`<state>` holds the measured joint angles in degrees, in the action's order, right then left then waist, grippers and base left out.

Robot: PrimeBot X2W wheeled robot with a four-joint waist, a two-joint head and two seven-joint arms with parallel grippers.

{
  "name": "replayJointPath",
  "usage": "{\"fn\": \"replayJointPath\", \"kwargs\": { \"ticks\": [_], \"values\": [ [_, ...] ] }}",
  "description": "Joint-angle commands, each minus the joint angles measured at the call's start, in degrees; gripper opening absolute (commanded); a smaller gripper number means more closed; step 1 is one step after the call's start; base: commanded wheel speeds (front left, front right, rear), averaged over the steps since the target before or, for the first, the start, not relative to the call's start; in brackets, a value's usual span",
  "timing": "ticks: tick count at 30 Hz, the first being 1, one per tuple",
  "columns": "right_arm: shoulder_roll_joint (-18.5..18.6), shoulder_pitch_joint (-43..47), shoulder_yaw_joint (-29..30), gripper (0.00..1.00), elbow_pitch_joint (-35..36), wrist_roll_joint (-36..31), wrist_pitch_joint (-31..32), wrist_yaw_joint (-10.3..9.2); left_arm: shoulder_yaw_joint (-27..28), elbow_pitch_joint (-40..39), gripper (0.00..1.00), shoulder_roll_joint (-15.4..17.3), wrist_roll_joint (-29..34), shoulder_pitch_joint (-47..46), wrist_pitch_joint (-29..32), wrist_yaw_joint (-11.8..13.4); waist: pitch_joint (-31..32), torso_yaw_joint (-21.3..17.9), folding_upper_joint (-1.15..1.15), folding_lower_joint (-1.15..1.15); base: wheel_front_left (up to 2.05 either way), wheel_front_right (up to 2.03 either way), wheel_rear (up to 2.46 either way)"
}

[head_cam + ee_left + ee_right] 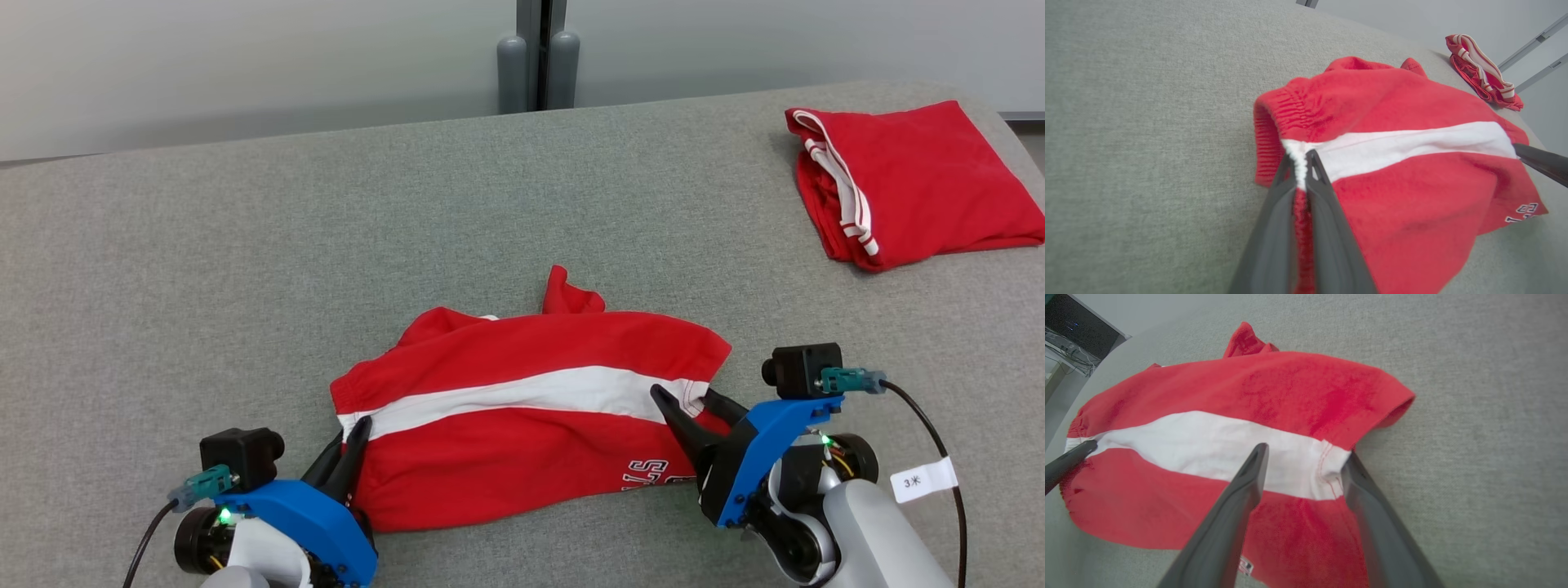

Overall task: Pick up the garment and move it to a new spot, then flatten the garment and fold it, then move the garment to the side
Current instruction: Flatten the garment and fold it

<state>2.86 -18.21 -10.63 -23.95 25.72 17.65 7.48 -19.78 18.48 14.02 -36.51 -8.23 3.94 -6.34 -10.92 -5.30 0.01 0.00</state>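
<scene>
Left jaws: shut on the waistband end of the shorts, at the white stripe. Right jaws: wide apart, straddling the hem at the stripe's other end, gripping nothing yet. The shorts lie rumpled on the near middle of the table. Risk: a shallow right bite catches one layer or slips off, leaving the shorts hanging from the left pinch alone.
</scene>
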Motion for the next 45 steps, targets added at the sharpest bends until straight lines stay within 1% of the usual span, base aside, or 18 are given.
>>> {"fn": "replayJointPath", "kwargs": {
  "ticks": [1,2,3,4,6,7,8,9,10,16,20,25,29,33,37,39,41,45],
  "values": [
    [0.06,1.16,-0.09,0.85,0.84,0.84,0.43,0.03,0.02,-0.42,0.00,0.34,-0.26,0.45,0.01,0.37,0.07,0.08,-0.01,0.00,0.00,0.00,0.00],
    [0.08,1.53,-0.08,0.83,1.31,1.07,0.70,0.02,0.08,-0.57,0.00,0.47,-0.23,0.60,0.06,0.39,0.11,0.07,-0.01,0.00,0.00,0.00,0.00],
    [0.11,1.64,-0.01,0.84,1.70,1.18,0.87,0.03,0.14,-0.76,0.00,0.59,-0.30,0.73,0.14,0.53,0.14,0.03,-0.01,0.00,0.00,0.00,0.00],
    [0.09,1.77,0.13,0.78,1.81,1.65,1.12,0.03,0.17,-0.96,0.00,0.64,-0.36,0.78,0.19,0.62,0.17,0.00,-0.01,0.00,0.00,0.00,0.00],
    [0.08,1.64,0.21,0.64,1.61,1.10,1.33,0.03,0.12,-1.32,0.00,0.82,-0.45,0.93,0.28,0.83,0.25,0.03,-0.01,0.00,0.00,0.00,0.00],
    [0.08,1.56,0.14,0.44,1.39,1.24,1.42,0.03,0.10,-1.48,0.00,0.84,-0.53,1.04,0.28,0.79,0.33,0.08,-0.01,0.00,0.00,0.00,0.00],
    [0.07,1.40,-0.05,0.37,1.20,1.38,1.63,0.03,0.05,-1.58,0.00,0.84,-0.57,1.14,0.35,0.83,0.41,0.12,-0.01,0.00,0.00,0.00,0.00],
    [0.08,1.16,-0.31,0.28,1.00,1.61,1.83,0.03,-0.01,-1.77,0.00,0.77,-0.72,1.17,0.32,0.84,0.48,0.16,-0.01,0.00,0.00,0.00,0.00],
    [0.07,0.89,-0.71,0.00,0.68,1.60,2.02,0.03,-0.07,-1.92,0.00,0.64,-0.79,1.18,0.27,0.79,0.58,0.22,-0.01,0.00,0.00,0.00,0.00],
    [0.07,-1.05,-0.27,0.00,-0.58,2.61,-0.40,0.03,-0.17,-2.96,0.00,-0.13,-1.95,1.40,-1.25,0.32,1.55,0.65,-0.01,0.00,0.00,0.00,0.00],
    [0.12,-2.24,1.17,0.00,2.46,4.65,-3.25,0.03,0.32,-5.99,0.00,-0.31,-3.63,0.36,-3.32,-0.31,2.15,0.98,-0.01,0.00,0.00,0.00,0.00],
    [0.11,-1.43,3.94,0.00,11.31,4.99,-3.77,0.03,1.53,-12.99,0.00,-0.23,-8.47,-0.59,-6.57,-0.93,2.82,1.31,-0.01,0.00,0.00,0.00,0.00],
    [0.08,0.29,6.93,0.00,20.35,3.98,-1.11,0.03,1.74,-19.47,0.00,1.47,-12.75,-2.05,-5.78,-1.19,3.16,1.60,-0.01,0.00,0.00,0.00,0.00],
    [0.07,0.92,9.44,0.00,29.58,4.82,3.04,0.03,2.66,-25.38,0.00,3.00,-18.35,-4.73,-2.43,-1.25,3.22,1.89,-0.01,0.00,0.00,0.00,0.00],
    [1.37,-2.74,10.98,0.00,35.27,4.68,7.42,0.03,4.01,-28.75,0.00,3.88,-23.86,-9.79,2.55,-1.04,1.79,1.73,-0.01,0.00,0.00,0.00,0.00],
    [1.69,-6.27,10.92,0.00,35.76,5.74,9.23,0.03,4.34,-29.14,0.00,4.23,-26.10,-13.51,5.63,-0.24,0.23,1.63,-0.01,0.00,0.00,0.00,0.00],
    [2.67,-11.19,10.76,0.00,34.28,6.20,10.08,0.03,4.88,-27.73,0.00,5.37,-26.21,-18.28,8.20,0.65,-1.95,1.40,-0.01,0.00,0.00,0.00,0.00],
    [3.07,-24.30,8.76,0.00,26.69,7.16,9.23,0.02,6.65,-21.91,0.00,5.33,-26.41,-29.95,10.72,3.33,-7.92,0.47,-0.01,0.00,0.00,0.00,0.00]
  ]
}}
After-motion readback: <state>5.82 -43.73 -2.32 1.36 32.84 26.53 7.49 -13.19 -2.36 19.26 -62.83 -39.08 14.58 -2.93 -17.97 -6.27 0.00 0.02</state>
